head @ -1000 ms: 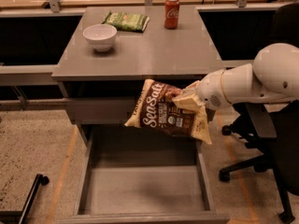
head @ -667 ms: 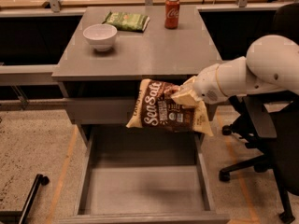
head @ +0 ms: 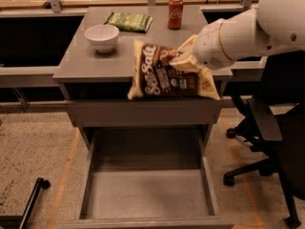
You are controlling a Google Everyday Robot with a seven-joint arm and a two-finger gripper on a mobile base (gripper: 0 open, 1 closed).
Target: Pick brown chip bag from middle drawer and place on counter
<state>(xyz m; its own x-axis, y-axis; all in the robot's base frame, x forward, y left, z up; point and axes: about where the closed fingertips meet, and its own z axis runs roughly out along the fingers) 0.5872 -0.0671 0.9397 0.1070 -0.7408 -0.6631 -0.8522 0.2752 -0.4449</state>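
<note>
The brown chip bag [head: 164,75] with white "Sea Salt" lettering hangs in the air at the front edge of the grey counter [head: 78,63], its top over the counter and its bottom in front of the closed top drawer. My gripper [head: 183,58] comes in from the right on a white arm and is shut on the bag's upper right corner. The middle drawer [head: 147,192] stands pulled open below, its grey floor bare.
On the counter stand a white bowl [head: 101,36], a green snack bag [head: 129,21] behind it, and a red soda can [head: 175,13]. A black office chair [head: 274,142] stands at the right of the cabinet.
My gripper has lifted the chip bag up from in front of the drawers to counter height and drawn it a little back over the counter's front edge.
</note>
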